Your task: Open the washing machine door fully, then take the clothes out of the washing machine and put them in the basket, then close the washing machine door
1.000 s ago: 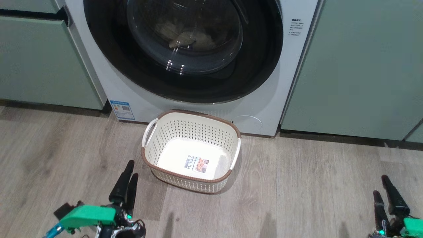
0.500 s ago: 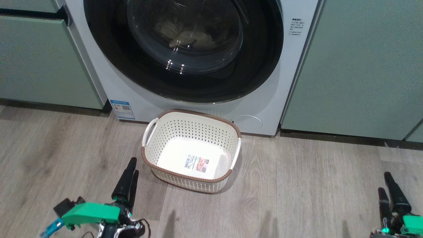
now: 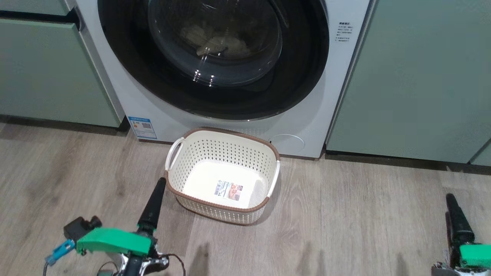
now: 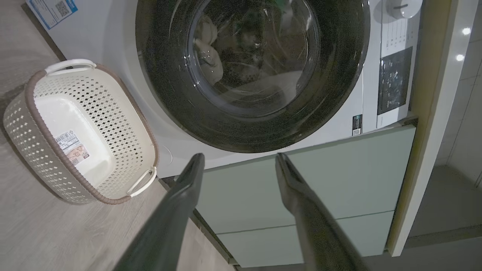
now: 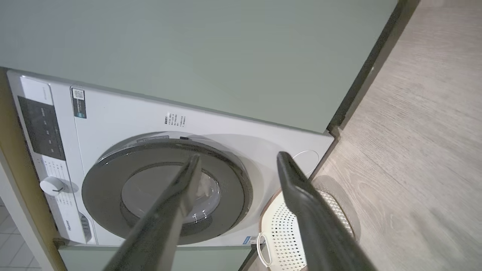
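Washing machine: white front-loader set between 2 sage-green cabinets, with a blue sticker low on its left and a round service flap low on its right.
Washing machine door: lies flat against the machine's front, with a glossy black rim around a bulging glass bowl.
Drum contents: the clothes, a pale cream heap seen dimly through the glass, low in the drum.
Basket: stands upright on the wood-look floor, just in front of the machine and below the door.
Basket contents: 1 printed label on its bare cream bottom.
Left gripper: released, its 2 fingers spread apart and holding nothing. In the head view it is low on the left, with its tip just beside the basket's left corner.
Right gripper: released too, with its fingers parted and nothing between them. It is over the floor, well apart from the basket on the right.
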`<state>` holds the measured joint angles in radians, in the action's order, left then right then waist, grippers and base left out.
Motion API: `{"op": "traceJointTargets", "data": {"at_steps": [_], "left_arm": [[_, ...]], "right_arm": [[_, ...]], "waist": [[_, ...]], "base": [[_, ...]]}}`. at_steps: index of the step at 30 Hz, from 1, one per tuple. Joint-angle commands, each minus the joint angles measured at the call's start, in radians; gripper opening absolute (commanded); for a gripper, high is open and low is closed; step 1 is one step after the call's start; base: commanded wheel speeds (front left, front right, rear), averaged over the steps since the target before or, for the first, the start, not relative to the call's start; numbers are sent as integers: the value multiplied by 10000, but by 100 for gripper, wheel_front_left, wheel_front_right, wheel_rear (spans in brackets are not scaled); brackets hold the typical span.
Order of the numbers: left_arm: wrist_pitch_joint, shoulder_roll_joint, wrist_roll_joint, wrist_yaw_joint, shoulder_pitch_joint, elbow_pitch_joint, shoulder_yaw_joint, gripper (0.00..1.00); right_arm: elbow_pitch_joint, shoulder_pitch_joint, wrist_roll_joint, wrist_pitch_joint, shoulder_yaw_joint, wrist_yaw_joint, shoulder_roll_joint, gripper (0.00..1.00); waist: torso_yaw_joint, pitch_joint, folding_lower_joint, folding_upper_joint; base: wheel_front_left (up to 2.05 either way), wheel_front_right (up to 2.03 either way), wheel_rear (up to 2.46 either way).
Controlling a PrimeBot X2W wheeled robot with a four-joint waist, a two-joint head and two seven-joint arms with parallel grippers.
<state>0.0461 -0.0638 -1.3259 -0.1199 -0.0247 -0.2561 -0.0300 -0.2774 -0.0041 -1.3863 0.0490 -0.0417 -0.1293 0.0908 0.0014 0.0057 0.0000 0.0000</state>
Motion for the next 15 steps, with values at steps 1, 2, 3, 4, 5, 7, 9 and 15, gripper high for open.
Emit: {"op": "traceJointTargets", "data": {"at_steps": [1,2,3,4,5,7,9,15], "left_arm": [[150,-149,348,-40,-523,400,235,100],[178,-138,593,-32,-529,414,253,100],[208,-129,857,-22,-534,434,268,100],[237,-114,1112,-11,-536,456,281,100],[267,-89,1333,-6,-536,478,298,100],[326,-56,1793,1,-537,521,317,100],[385,-27,2243,16,-541,565,342,100],[562,35,3402,18,-575,671,362,100]], "right_arm": [[365,-535,264,113,102,-6,275,100],[377,-539,410,144,111,-6,274,100],[383,-545,623,175,90,-6,287,100],[402,-554,902,205,76,-7,308,100],[420,-557,1158,235,61,-7,299,100],[454,-559,1695,295,1,-7,264,100],[485,-556,2292,354,-54,-7,228,100],[641,-555,3770,531,-29,-8,142,100]], "waist": [[-1,-2,0,0],[-4,-4,0,0],[-7,-7,0,0],[-10,-7,0,0],[-13,-9,0,0],[-17,-14,0,0],[-24,-17,0,0],[-34,-10,0,0]], "base": [[0,0,0],[0,0,0],[0,0,0],[0,0,0],[0,0,0],[0,0,0],[0,0,0],[0,0,0]]}}
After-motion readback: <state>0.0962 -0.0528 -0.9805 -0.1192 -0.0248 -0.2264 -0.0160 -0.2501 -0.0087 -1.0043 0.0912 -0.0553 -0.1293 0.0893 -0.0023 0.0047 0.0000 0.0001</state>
